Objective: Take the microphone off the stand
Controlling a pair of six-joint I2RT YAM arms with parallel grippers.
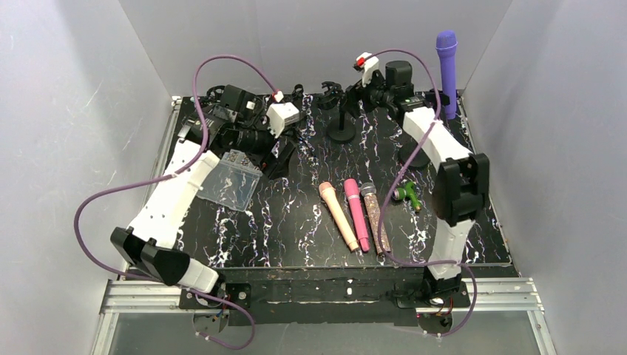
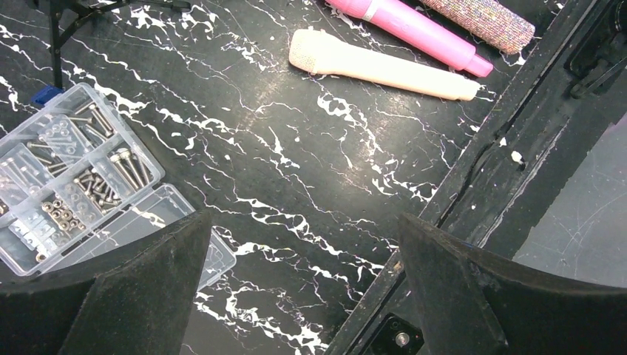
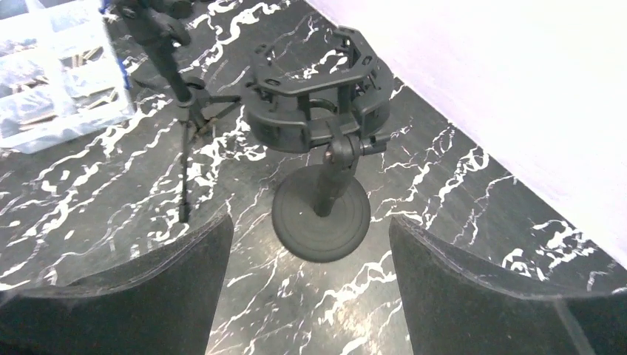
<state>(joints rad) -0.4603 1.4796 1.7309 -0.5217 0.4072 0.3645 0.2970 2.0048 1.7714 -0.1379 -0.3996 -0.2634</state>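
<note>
A purple microphone (image 1: 446, 63) stands upright at the back right of the table; its lower end shows just to the right of my right arm, and a dark round base (image 1: 411, 157) shows below it. An empty black stand with a shock mount (image 3: 318, 111) and a round foot (image 3: 320, 214) lies just ahead of my right gripper (image 3: 310, 244), which is open with nothing between its fingers. In the top view that gripper (image 1: 362, 90) sits between the empty stand (image 1: 341, 111) and the purple microphone. My left gripper (image 2: 303, 244) hangs open over bare tabletop, at the left centre (image 1: 279, 159).
Peach (image 1: 339, 214), pink (image 1: 356, 213) and glittery (image 1: 375, 216) microphones lie side by side near the front. A small green object (image 1: 407, 194) lies beside them. A clear screw box (image 2: 74, 177) sits at the left, with a thin tripod stand (image 3: 181, 96) behind it. Grey walls enclose the table.
</note>
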